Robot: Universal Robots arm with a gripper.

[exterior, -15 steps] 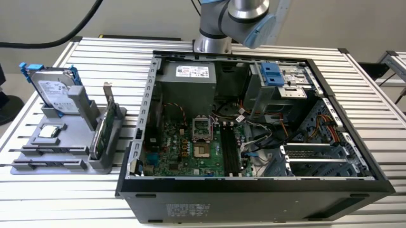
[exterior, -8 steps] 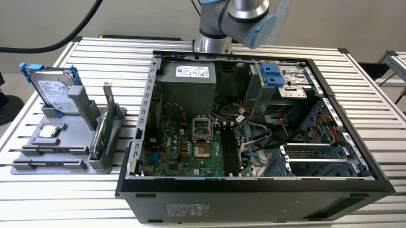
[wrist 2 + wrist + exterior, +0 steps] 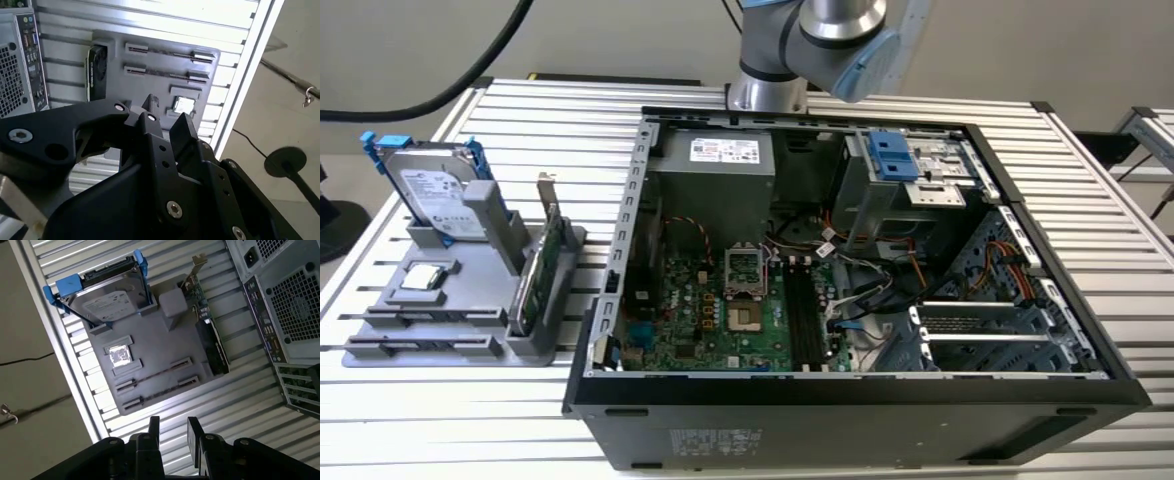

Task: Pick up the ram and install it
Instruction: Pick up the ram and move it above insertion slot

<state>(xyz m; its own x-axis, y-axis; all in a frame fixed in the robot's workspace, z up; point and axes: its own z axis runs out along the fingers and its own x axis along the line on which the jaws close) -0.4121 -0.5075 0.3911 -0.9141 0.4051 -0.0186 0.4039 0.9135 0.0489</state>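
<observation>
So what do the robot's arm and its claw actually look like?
The arm is made of rounded silver-grey metal sections, with a pale blue cap on one joint. The gripper is matte black and angular. It is built from flat plates linked together, dotted with small silver screw heads, and ends in two narrow flat fingers.

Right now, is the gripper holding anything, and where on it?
Nothing. The gripper is open and empty; the table shows between its fingers, near the grey parts tray.

A slatted table [image 3: 454,420] bears a grey fixture [image 3: 467,298] and computer case [image 3: 854,432]
</observation>
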